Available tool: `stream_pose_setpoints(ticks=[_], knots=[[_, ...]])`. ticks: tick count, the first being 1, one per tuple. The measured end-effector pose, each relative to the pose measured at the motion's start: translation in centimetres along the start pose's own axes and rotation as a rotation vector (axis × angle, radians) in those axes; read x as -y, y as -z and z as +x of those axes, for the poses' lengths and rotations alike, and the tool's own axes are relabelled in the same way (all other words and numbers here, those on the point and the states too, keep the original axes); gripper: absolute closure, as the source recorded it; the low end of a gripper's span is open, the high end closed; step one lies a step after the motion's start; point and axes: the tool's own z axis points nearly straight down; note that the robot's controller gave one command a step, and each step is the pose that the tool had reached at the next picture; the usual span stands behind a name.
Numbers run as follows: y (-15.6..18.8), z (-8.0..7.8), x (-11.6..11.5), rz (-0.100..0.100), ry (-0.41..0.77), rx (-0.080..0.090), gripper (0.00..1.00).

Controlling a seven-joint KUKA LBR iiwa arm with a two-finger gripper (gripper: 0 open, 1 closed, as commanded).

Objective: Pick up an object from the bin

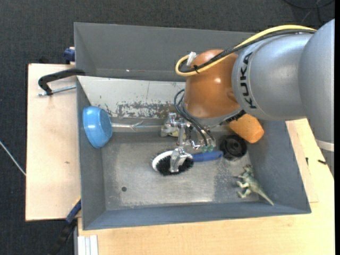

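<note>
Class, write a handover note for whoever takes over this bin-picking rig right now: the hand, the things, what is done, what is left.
Hand: low over the black-bristled brush with a blue handle, in the middle of the bin. A grip on it cannot be confirmed.
Other things: blue bowl at the left wall; black round piece and orange piece right of the hand; green toy dinosaur in the near right corner.
Done: the hand is in place at the brush.
Left: secure one thing and lift it out of the bin.

Grey metal bin [138, 190], blue bowl [96, 126], black brush [171, 163], green toy dinosaur [249, 185]
</note>
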Motion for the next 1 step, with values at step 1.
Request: stream_pose_setpoints(ticks=[1], knots=[[-0.26, 0.16, 1.81, -0.005, -0.031, -0.007, 0.0]])
